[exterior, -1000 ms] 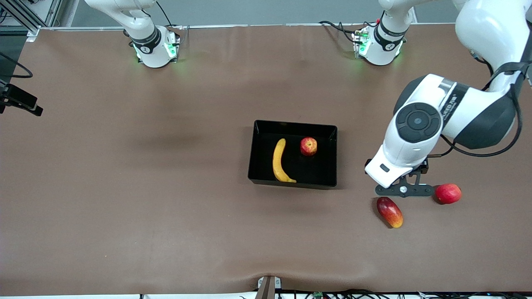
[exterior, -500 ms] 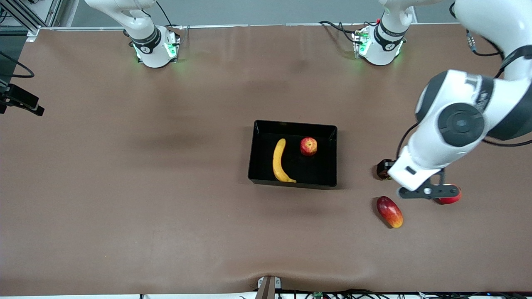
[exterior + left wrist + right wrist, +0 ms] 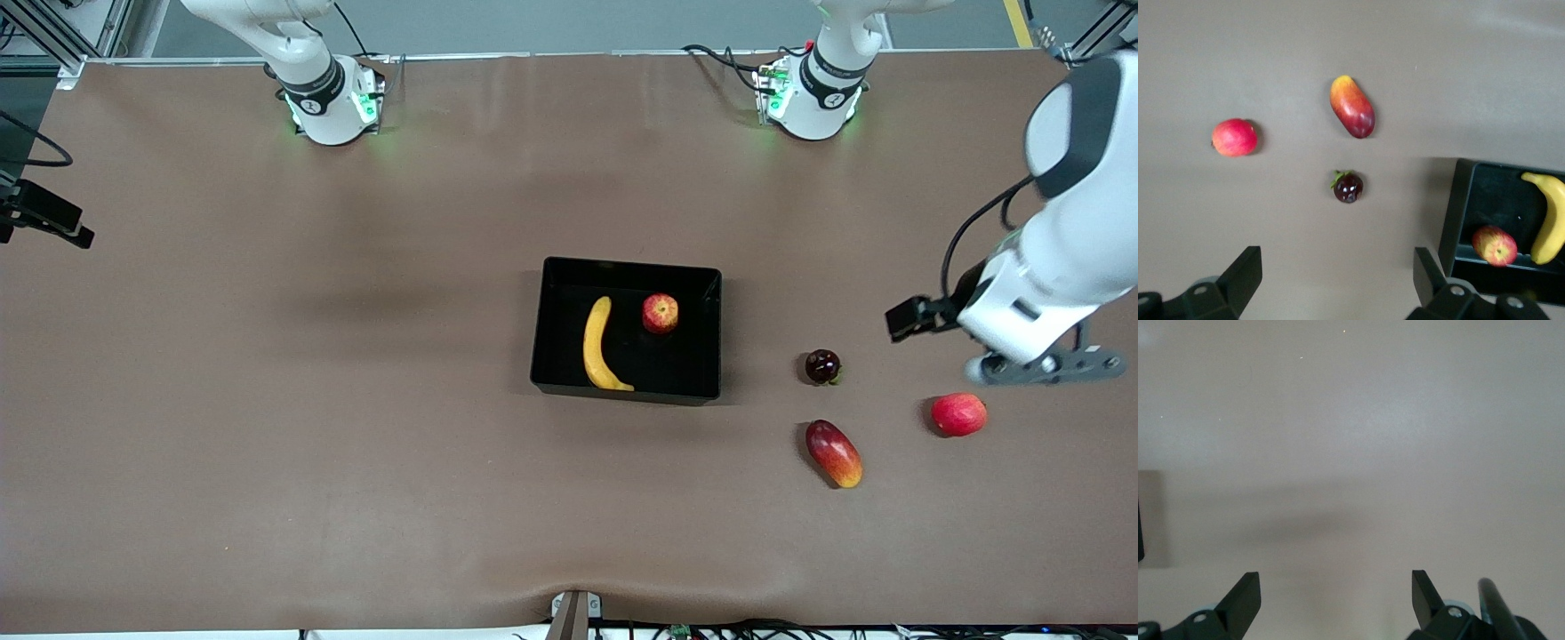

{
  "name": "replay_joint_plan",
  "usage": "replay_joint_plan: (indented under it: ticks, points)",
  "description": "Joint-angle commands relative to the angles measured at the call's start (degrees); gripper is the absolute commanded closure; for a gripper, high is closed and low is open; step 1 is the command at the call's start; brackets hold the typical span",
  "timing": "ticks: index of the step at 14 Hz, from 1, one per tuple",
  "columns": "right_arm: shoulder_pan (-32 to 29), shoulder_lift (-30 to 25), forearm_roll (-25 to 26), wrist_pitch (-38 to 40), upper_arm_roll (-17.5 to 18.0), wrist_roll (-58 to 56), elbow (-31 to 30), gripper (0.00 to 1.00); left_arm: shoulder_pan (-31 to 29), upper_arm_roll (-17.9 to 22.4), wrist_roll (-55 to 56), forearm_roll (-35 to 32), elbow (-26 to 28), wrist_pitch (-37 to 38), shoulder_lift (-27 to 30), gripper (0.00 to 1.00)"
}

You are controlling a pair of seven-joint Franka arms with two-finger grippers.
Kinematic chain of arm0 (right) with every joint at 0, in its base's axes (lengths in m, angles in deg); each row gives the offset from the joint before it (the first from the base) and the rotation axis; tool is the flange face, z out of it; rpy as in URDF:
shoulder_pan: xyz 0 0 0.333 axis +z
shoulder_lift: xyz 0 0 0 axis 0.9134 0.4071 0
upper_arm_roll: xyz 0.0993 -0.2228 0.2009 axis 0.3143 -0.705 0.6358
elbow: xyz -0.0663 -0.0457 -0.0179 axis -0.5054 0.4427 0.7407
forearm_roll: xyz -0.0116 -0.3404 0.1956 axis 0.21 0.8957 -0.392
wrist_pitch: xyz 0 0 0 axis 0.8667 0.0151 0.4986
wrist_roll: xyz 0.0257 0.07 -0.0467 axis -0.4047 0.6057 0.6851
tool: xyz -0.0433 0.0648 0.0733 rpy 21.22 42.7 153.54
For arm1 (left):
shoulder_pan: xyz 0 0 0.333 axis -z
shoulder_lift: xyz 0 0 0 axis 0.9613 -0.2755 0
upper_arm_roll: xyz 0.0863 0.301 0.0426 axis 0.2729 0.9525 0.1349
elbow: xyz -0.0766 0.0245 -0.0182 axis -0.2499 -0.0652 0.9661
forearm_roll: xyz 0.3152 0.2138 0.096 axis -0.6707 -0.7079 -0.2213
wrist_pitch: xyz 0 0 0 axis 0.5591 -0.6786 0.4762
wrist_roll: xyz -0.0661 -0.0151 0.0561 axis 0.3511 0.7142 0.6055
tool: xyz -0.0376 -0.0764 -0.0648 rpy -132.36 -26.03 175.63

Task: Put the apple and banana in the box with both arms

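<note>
the banana (image 3: 597, 345) and apple (image 3: 660, 313) are lying in the box (image 3: 711, 333); both likely firm, smooth, best gripped mid-body. the left end effector (image 3: 1335, 293) and right end effector (image 3: 1335, 600) are hanging wide open, holding nothing.

High front camera, two wrist cameras

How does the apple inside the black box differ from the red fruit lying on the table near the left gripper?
The apple shows yellowish streaks; the plain red fruit looks evenly red. The apple lies in the box beside the banana; the red fruit lies on the table, under the open, empty left gripper. Both are small and round.
</note>
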Motion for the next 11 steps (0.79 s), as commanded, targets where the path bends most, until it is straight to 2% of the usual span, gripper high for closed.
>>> replay_joint_plan:
  ticks: [1,3,5,11]
  points:
    - [-1.0,0.1,-0.9,0.6,0.6,0.3,0.7,0.00,0.9,2.7,-2.3,2.3,9.1,-0.6,8.8,0.00]
    - [-0.7,0.1,-0.9,0.6,0.6,0.3,0.7,0.00,2.6,6.0,-3.8,5.5,12.4,-0.8,13.1,0.00]
    - [-0.4,0.1,-0.9,0.6,0.7,0.4,0.7,0.00,6.1,10.1,-5.0,5.9,15.7,-0.8,16.9,0.00]
    - [-0.5,0.1,-0.9,0.6,0.7,0.4,0.7,0.00,6.9,10.9,-6.2,4.9,19.3,-0.6,23.7,0.00]
